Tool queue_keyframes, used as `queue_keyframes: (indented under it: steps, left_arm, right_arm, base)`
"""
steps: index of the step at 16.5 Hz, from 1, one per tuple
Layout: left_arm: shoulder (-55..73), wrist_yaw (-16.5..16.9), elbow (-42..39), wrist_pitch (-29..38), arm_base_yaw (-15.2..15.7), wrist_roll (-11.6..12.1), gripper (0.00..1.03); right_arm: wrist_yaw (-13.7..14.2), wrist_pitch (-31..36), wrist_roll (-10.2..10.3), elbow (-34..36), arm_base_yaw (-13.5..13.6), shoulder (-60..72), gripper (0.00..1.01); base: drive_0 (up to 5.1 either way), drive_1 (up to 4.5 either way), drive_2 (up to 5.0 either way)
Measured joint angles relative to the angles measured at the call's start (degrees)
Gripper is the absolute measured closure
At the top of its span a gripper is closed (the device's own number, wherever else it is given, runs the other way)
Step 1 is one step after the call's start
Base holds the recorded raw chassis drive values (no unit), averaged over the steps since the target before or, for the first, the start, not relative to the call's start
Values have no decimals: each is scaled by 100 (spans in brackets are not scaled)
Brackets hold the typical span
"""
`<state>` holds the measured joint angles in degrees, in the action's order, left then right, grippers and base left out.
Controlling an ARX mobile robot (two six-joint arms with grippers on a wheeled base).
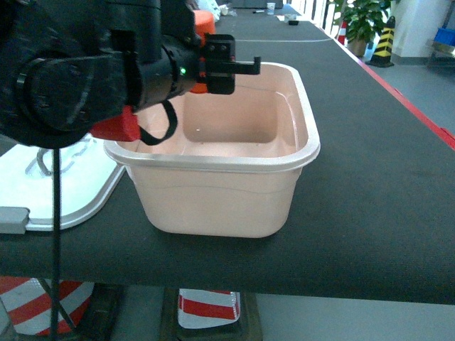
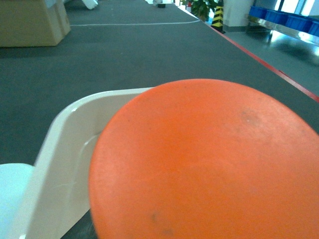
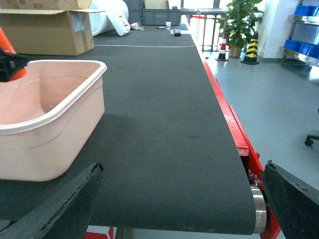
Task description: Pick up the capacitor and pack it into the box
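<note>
The capacitor (image 2: 204, 164) is a big orange round-faced body that fills most of the left wrist view. My left gripper (image 1: 231, 67) is shut on the capacitor and holds it over the back left corner of the box (image 1: 306, 153), just above the rim. The pale pink box stands open on the dark belt, and nothing shows inside it. Its rim (image 2: 55, 149) passes under the capacitor, and the box (image 3: 75, 97) also shows at the left of the right wrist view. My right gripper (image 3: 183, 167) hangs open over bare belt to the right of the box, holding nothing.
The white lid (image 1: 78, 192) with its grey latch lies flat left of the box. The belt's red right edge (image 3: 224, 109) and end roller (image 3: 256, 209) are near my right gripper. A cardboard box (image 3: 45, 30) stands far back; blue bins (image 3: 306, 10) sit on shelves beyond.
</note>
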<state>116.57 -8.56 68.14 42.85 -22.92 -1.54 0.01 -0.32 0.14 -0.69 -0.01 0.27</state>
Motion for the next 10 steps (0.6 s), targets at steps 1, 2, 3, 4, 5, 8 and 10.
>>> queue_keyframes:
  steps: [1,2,3,4,5,8,10]
  left_arm:
    - [87,31,83,4,-17,-7,59]
    - [157,72,138,31,-35,-15,58]
    - [177,72,136,59,-50,-26,55]
    - [184,72,131,63,-66,-26,53]
    - [184,90,111,122,-81,-24,49]
    - [101,55,13,275,-109,11,38]
    - [-35,-13,-17,317,-105,48,23]
  right_arm:
    - [0,0,0,0,0,0,3]
    - [0,0,0,0,0,2,3]
    - [0,0,0,0,0,0,3]
    - [2,0,0,0,0,2,3]
    - [2,2,0,0,0,2,3]
    - [2,0,0,0,0,2,3]
    - [0,0,0,0,0,2,3]
  base:
    - [0,0,0]
    - [0,0,0]
    - [0,0,0]
    - [0,0,0]
    - [0,0,0]
    - [0,0,0]
    - [0,0,0]
